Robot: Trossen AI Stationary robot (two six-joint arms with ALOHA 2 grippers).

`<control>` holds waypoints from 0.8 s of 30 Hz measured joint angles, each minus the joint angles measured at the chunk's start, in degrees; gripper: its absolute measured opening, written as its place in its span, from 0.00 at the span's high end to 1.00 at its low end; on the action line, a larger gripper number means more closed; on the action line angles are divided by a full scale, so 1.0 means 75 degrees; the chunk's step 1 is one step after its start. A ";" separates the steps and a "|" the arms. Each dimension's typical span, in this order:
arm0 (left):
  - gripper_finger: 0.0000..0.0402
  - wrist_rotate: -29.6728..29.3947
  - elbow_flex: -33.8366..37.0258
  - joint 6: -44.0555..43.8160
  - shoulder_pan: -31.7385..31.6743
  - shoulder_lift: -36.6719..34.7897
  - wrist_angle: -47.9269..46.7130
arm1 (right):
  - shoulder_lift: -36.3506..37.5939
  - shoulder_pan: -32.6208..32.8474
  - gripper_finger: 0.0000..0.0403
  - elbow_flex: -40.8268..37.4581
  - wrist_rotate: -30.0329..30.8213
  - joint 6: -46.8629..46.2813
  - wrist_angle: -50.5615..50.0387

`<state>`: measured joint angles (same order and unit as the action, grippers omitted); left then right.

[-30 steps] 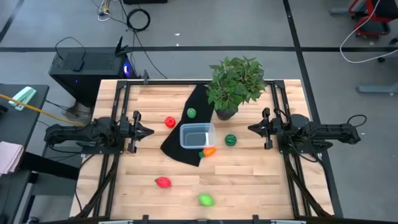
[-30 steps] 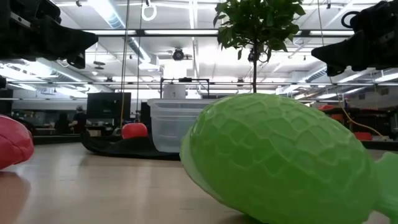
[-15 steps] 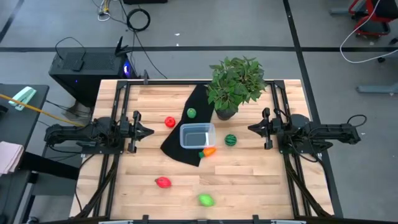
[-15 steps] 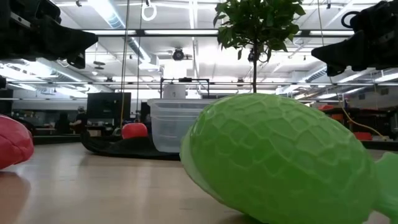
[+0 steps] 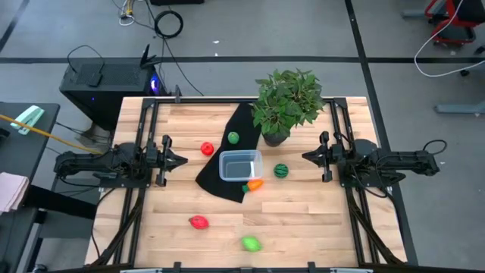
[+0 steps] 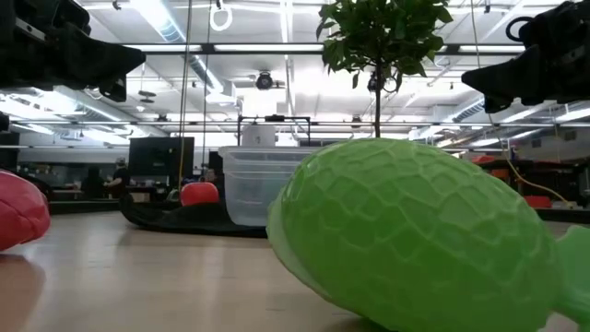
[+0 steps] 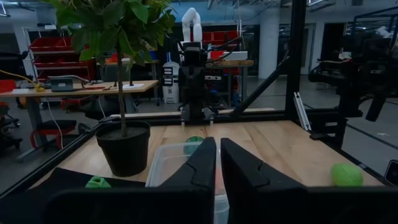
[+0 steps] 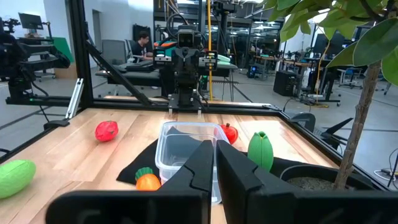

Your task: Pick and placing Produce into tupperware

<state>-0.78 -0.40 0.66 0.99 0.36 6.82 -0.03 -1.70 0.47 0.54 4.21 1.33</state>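
The clear tupperware [image 5: 240, 165] stands on a black cloth [image 5: 220, 176] at mid-table, with nothing in it. Around it lie a red piece [image 5: 207, 149], a green piece [image 5: 233, 138], a dark green striped ball [image 5: 281, 171] and an orange piece [image 5: 255, 184]. Another red piece [image 5: 198, 222] and a bright green one [image 5: 251, 243] lie on bare wood near the near edge. My left gripper [image 5: 182, 160] hovers shut to the box's left. My right gripper [image 5: 305, 157] hovers shut to its right. Both point level at the tupperware [image 7: 171, 165] [image 8: 180, 146].
A leafy potted plant [image 5: 286, 102] stands on the far side, just behind the striped ball and close to my right gripper. Black frame rails [image 5: 140, 193] run along the table's left and right sides. In the low view the bright green piece [image 6: 415, 240] fills the foreground.
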 joint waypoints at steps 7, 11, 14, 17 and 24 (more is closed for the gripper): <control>0.94 0.0000 0.0000 0.0001 -0.0001 -0.0001 0.0001 | -0.0002 -0.0002 0.93 0.0000 0.0001 0.0000 0.0000; 0.93 0.0000 0.0000 0.0001 -0.0002 -0.0001 0.0000 | -0.0003 -0.0002 0.93 0.0000 0.0002 0.0000 -0.0002; 0.92 0.0000 0.0002 0.0004 -0.0002 -0.0002 0.0002 | -0.0003 0.0001 0.93 0.0000 0.0001 0.0000 -0.0002; 0.91 0.0000 0.0000 0.0001 0.0000 -0.0001 0.0002 | 0.0000 -0.0001 0.93 0.0000 0.0002 0.0000 -0.0002; 0.93 0.0000 0.0000 -0.0002 0.0000 -0.0002 0.0017 | -0.0002 -0.0001 0.93 0.0000 0.0000 0.0000 -0.0001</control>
<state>-0.78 -0.40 0.64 0.99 0.34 6.94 -0.05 -1.71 0.47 0.54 4.21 1.33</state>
